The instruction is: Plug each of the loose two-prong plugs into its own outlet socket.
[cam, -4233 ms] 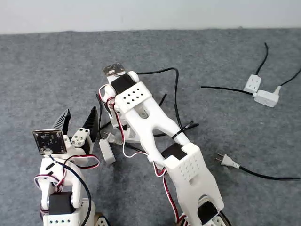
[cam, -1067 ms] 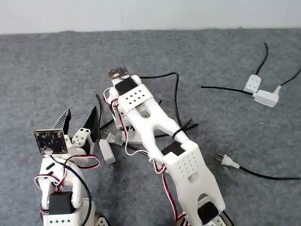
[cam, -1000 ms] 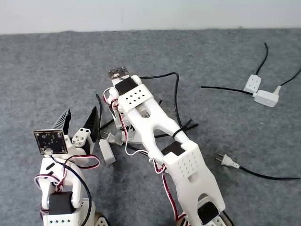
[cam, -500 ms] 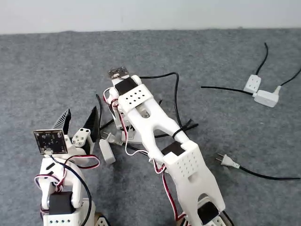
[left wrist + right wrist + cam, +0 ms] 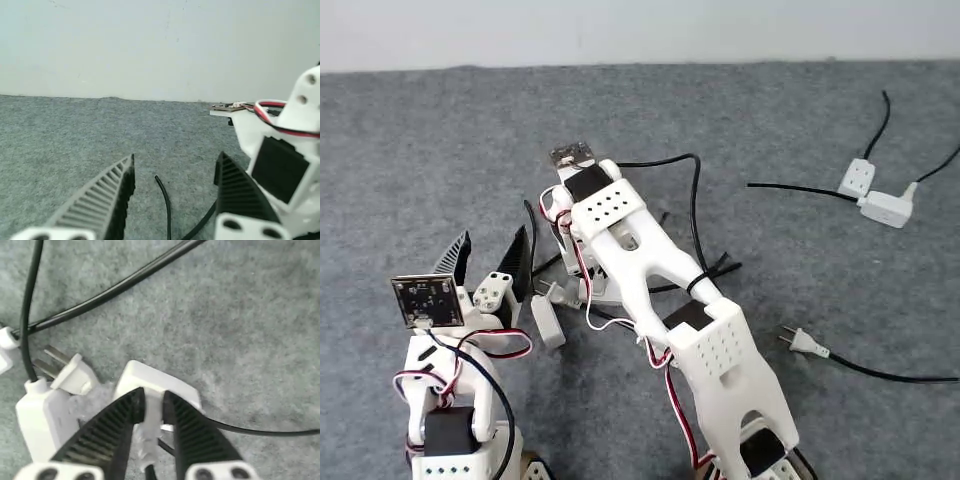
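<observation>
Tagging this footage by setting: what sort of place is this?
Probably a robotics lab bench: two white arms on a grey felt-like tabletop before a bare wall, with a loose plug and outlet sockets laid out.

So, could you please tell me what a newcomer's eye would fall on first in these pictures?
Probably the right arm, stretched across a tangle of black cords mid-table, its jaws closed on a white plug against a white outlet block. Next, the left arm holds its jaws open near the front left, and a loose two-prong plug lies alone on the grey mat to the right.
</observation>
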`<action>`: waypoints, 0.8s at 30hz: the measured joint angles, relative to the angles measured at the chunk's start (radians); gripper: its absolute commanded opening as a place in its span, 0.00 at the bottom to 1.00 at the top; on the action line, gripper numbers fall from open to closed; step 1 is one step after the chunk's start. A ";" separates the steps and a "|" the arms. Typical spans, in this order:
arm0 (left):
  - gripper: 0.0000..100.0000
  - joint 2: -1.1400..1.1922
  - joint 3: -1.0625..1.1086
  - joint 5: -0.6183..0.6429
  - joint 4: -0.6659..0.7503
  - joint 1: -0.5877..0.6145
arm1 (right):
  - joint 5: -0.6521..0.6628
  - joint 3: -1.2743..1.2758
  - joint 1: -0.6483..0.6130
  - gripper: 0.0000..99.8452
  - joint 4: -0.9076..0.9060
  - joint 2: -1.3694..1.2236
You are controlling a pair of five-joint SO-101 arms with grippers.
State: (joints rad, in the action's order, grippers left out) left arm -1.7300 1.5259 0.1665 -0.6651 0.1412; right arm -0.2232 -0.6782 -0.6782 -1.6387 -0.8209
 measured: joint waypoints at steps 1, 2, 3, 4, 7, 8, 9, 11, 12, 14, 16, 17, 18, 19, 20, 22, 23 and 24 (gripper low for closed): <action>0.26 0.000 0.000 0.000 0.000 0.000 | 0.040 -0.002 -0.005 0.17 -0.005 -0.009; 0.26 0.000 0.006 0.000 0.000 0.000 | 0.081 -0.006 -0.005 0.17 -0.018 -0.018; 0.26 0.000 0.012 0.000 0.000 0.000 | 0.121 -0.018 -0.006 0.17 -0.040 -0.021; 0.26 0.000 0.017 0.000 0.000 0.000 | 0.152 -0.034 -0.003 0.17 -0.060 -0.026; 0.26 0.000 0.017 0.000 0.015 -0.002 | 0.241 -0.072 0.015 0.17 -0.110 -0.041; 0.26 0.000 0.017 0.000 0.017 -0.002 | 0.278 -0.075 0.026 0.17 -0.112 -0.037; 0.26 0.000 0.017 0.000 0.017 -0.002 | 0.315 -0.077 0.035 0.17 -0.112 -0.034; 0.26 0.000 0.017 0.000 0.018 -0.002 | 0.393 -0.077 0.054 0.17 -0.114 -0.029; 0.26 0.000 0.017 0.000 0.018 -0.002 | 0.430 -0.077 0.061 0.17 -0.115 -0.029; 0.26 0.000 0.017 0.000 0.018 -0.002 | 0.494 -0.077 0.074 0.17 -0.115 -0.029; 0.26 0.000 0.017 -0.003 0.018 -0.002 | 0.549 -0.077 0.081 0.17 -0.117 -0.029; 0.26 0.000 0.017 -0.003 0.018 -0.002 | 0.574 -0.077 0.083 0.17 -0.117 -0.029; 0.26 0.000 0.017 -0.003 0.018 -0.002 | 0.600 -0.077 0.083 0.17 -0.117 -0.029; 0.26 0.000 0.017 -0.003 0.018 -0.002 | 0.623 -0.077 0.084 0.17 -0.117 -0.029; 0.26 0.000 0.017 -0.003 0.018 -0.002 | 0.640 -0.077 0.084 0.17 -0.117 -0.029; 0.26 0.000 0.017 -0.003 0.018 -0.002 | 0.660 -0.077 0.084 0.17 -0.117 -0.031; 0.26 0.000 0.017 -0.003 0.018 -0.002 | 0.666 -0.077 0.087 0.17 -0.117 -0.035; 0.26 0.000 0.017 -0.003 0.018 -0.002 | 0.669 -0.077 0.097 0.17 -0.117 -0.038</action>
State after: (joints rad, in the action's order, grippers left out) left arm -1.7300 1.5428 0.1634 -0.6467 0.1396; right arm 0.4457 -0.7549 -0.5815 -1.7553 -0.8592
